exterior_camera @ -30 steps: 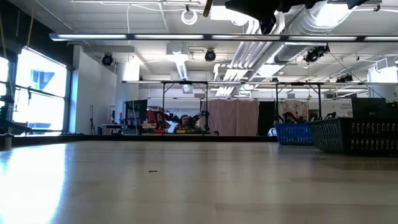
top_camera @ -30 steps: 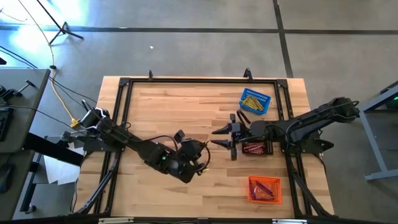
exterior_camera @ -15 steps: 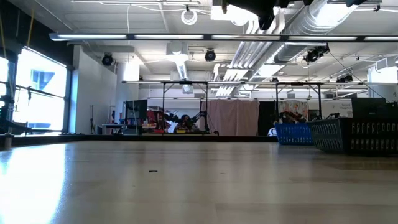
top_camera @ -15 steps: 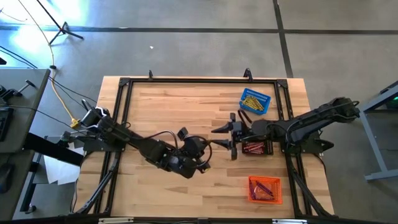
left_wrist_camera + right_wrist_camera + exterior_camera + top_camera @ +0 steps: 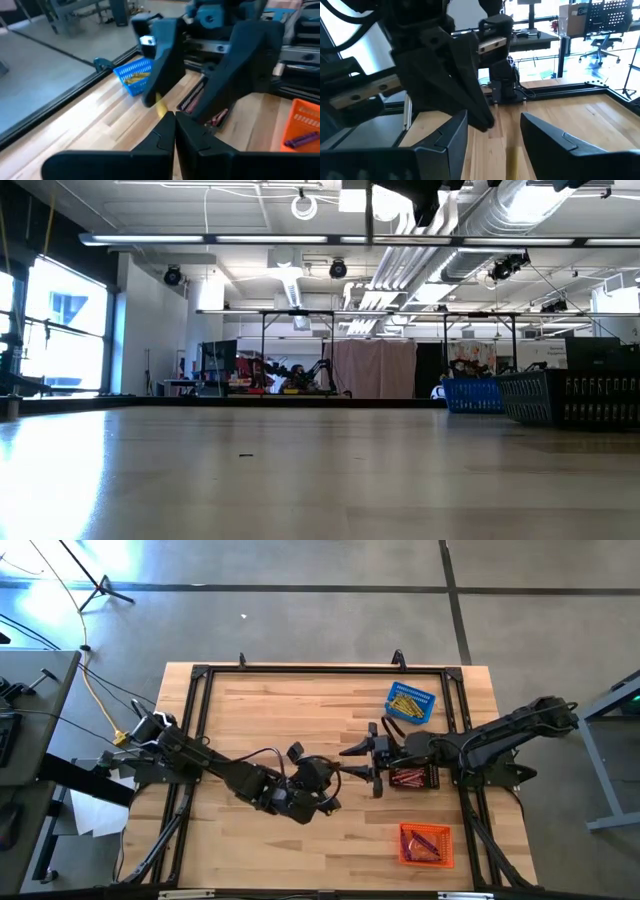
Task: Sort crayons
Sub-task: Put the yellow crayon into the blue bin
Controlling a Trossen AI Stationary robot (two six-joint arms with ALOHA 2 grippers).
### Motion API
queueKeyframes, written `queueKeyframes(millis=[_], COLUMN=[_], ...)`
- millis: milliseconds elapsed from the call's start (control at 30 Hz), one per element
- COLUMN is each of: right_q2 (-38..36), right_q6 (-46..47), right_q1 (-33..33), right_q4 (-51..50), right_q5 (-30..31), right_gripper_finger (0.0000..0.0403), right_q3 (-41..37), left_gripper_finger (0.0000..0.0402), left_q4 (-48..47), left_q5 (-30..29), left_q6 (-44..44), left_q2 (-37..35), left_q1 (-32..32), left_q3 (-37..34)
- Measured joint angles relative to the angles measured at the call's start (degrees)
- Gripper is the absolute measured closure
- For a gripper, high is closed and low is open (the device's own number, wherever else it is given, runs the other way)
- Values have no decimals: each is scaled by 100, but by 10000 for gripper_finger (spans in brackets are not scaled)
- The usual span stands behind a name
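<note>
Yellow wax showed between the closed fingers of the left gripper (image 5: pixel 334 780): it was clamped on a yellow crayon (image 5: pixel 161 106), whose tip poked out ahead of the fingertips in the left wrist view. Over the last second the left arm had barely moved beside the right gripper (image 5: pixel 358 762), whose jaws had meanwhile spread wide and stood apart around nothing. The two grippers now met near the table's middle, the crayon lying between or just short of the open jaws (which of the two I could not tell). That reads as a handover being set up, so the crayon could go on to the blue basket (image 5: pixel 411 703), where other yellow crayons lay. The black basket (image 5: pixel 412 777) of red crayons sat just behind the right gripper, the orange basket (image 5: pixel 426 845) toward the near edge. The table's far-left stretch was bare wood, leaving room to withdraw.
</note>
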Motion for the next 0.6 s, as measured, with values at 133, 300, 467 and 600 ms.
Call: queueKeyframes(millis=[133, 300, 467, 600], right_q2=[0, 0, 0, 4], right_q6=[-1, 1, 284, 569], right_q1=[4, 0, -10, -118], right_q4=[4, -45, -946, -2144], right_q5=[-76, -153, -212, -246], right_gripper_finger=[234, 258, 305, 320], right_q3=[0, 0, 0, -2], left_gripper_finger=[401, 401, 401, 401], left_q4=[228, 227, -214, -1035], left_q5=[-16, -18, 358, 973], left_q6=[320, 395, 233, -404], left_q2=[0, 0, 0, 0], left_q1=[-34, -34, -149, -314], left_q3=[1, 2, 4, 4])
